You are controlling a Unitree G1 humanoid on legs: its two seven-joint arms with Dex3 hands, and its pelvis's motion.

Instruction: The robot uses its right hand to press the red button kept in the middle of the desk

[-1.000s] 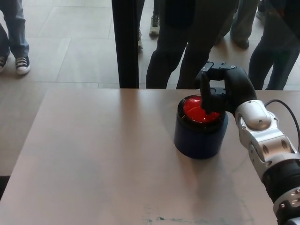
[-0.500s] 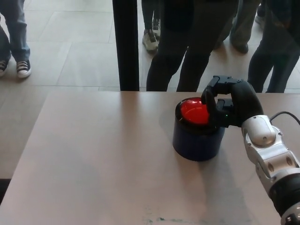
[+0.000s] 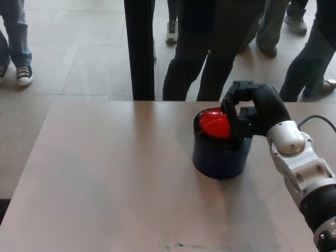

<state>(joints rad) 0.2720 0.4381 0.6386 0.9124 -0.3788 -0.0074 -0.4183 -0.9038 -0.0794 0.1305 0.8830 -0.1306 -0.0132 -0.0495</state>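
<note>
My silver forearm (image 3: 299,163) is reaching in from the right over the desk (image 3: 105,173). My right hand (image 3: 251,110) is curling its fingers in empty, hovering at the far right edge of the red button (image 3: 214,124), which is sitting on its dark blue base (image 3: 218,155) mid-desk. People's legs (image 3: 199,58) are standing beyond.

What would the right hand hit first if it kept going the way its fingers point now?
Most likely the red button: the right hand curls over its right edge, fingers pointing sideways at it. Whether they already touch is unclear from this view.
</note>
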